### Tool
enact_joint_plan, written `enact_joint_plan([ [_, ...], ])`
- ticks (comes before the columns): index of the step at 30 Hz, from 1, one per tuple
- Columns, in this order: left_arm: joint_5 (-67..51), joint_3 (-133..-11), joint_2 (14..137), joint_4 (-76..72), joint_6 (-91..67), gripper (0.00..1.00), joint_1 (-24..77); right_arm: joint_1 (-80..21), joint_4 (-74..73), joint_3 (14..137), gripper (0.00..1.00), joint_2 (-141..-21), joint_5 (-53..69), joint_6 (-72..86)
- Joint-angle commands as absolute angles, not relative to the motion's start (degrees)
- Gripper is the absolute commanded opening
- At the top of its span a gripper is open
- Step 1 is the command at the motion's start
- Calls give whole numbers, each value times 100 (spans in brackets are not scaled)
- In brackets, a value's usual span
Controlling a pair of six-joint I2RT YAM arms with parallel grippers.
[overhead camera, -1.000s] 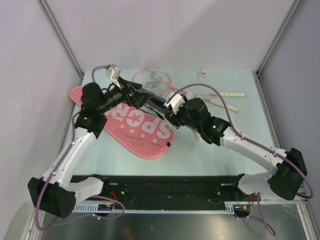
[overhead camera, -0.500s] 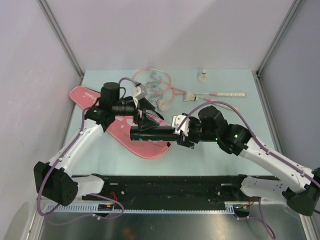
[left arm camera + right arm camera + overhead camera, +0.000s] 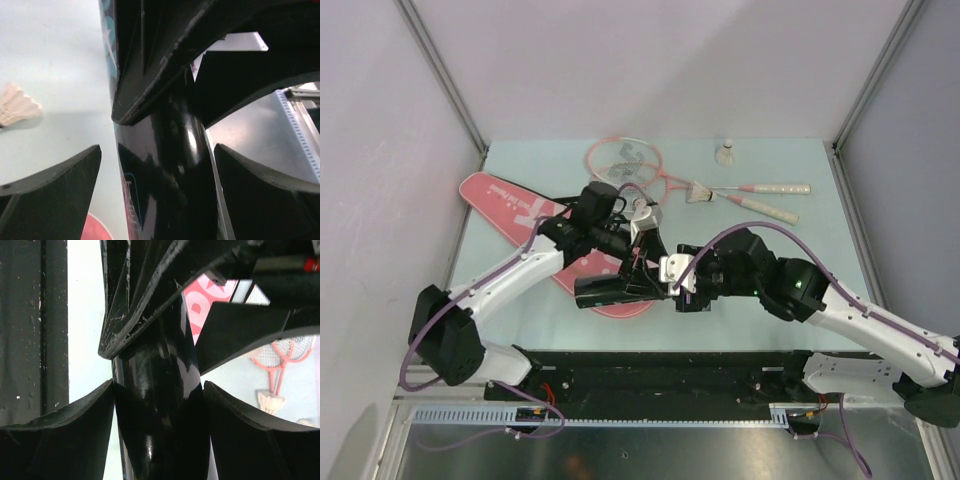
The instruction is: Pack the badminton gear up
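Tube [image 3: 616, 289]: pinched level by right gripper [image 3: 668, 287] over near end of bag [image 3: 505, 197]; left gripper [image 3: 639, 264] spread wide astride it, not touching. I judged left should close squarely before right released.

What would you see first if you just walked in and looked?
The right gripper clamping a shiny dark tube mid-table, above the pink racket bag. The left gripper straddles the tube too, its fingers open and not touching it. Two pink rackets lie at the far edge.

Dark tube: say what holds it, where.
The right gripper clamps the dark tube at its end nearest that arm; the left gripper straddles it open.
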State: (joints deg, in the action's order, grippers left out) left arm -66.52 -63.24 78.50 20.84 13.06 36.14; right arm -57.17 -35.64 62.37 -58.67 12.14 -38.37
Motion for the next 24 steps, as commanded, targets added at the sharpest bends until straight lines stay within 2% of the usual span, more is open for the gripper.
enact_joint_plan([
  [1, -7295, -6662, 8129, 2162, 1538, 100, 3788, -6020, -3069, 6653, 9, -5766, 513, -4139],
  [5, -6926, -6680, 8139, 2180, 1555, 98, 3920, -6205, -2655, 6653, 11, -5783, 211, -4315],
  [6, -6778, -6688, 8113, 2188, 1599, 90, 3920, -6222, -2498, 6653, 17, -5792, 133, -4350],
  [9, -6391, -6680, 7963, 2197, 1713, 72, 3920, -6249, -2286, 6653, 21, -5845, -191, -4272],
  [11, -6354, -6662, 7867, 2206, 1766, 66, 3920, -6249, -2189, 6618, 27, -5845, -386, -4219],
  [12, -6354, -6671, 7849, 2197, 1810, 59, 3920, -6249, -2119, 6592, 45, -5836, -552, -4227],
  [14, -6354, -6749, 7814, 2197, 1819, 53, 3920, -6258, -2040, 6522, 57, -5818, -781, -4201],
  [15, -6363, -6776, 7796, 2197, 1828, 49, 3920, -6258, -2004, 6513, 71, -5827, -1113, -4140],
  [16, -6311, -6794, 7787, 2206, 1819, 47, 3920, -6258, -2004, 6504, 90, -5827, -1273, -3948],
  [17, -6215, -6829, 7770, 2215, 1819, 45, 3911, -6258, -1969, 6478, 99, -5801, -1457, -3764],
  [19, -5603, -6890, 7743, 2215, 1758, 42, 3920, -6232, -1811, 6408, 100, -5757, -2098, -3386],
  [24, -3931, -7049, 7682, 2066, 1373, 38, 3876, -5732, -2327, 6302, 100, -5582, -2819, -1068],
])
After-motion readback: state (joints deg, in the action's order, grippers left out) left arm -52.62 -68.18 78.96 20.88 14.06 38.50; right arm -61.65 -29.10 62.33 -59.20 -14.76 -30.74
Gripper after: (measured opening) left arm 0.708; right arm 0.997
